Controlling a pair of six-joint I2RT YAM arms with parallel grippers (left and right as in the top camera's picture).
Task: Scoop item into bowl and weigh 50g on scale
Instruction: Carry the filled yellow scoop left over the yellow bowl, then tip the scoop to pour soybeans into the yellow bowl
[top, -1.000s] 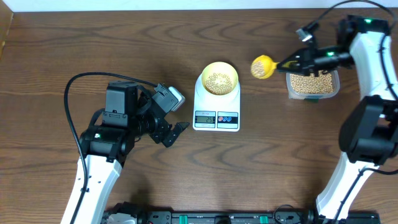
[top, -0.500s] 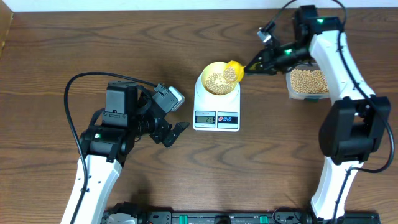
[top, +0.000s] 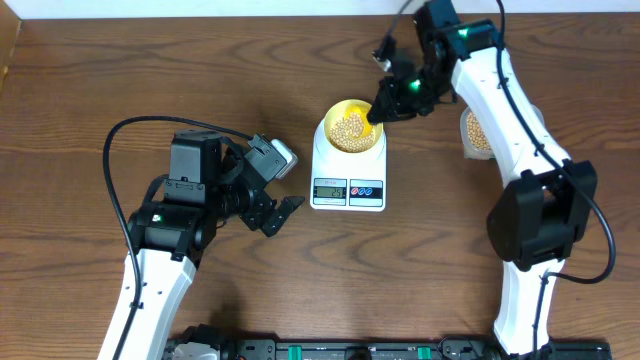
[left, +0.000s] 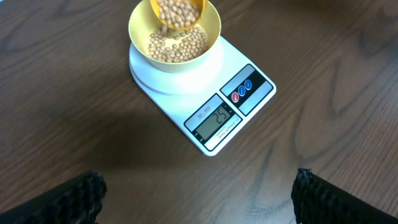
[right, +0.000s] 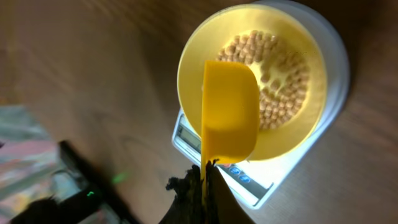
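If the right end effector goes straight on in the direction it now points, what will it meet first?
Most likely the bowl on the scale: the yellow scoop held by the right end effector hangs over the beans. Depth is unclear; rim or beans may come first.

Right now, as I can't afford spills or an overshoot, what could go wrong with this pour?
1. The scoop, held in the shut right hand, tips at the rim of the bowl; beans could bounce onto the scale or table.
2. A whole scoopful dumped at once may overshoot; the display seems to read about halfway.
3. If the scoop presses on the bowl, the reading would be false.
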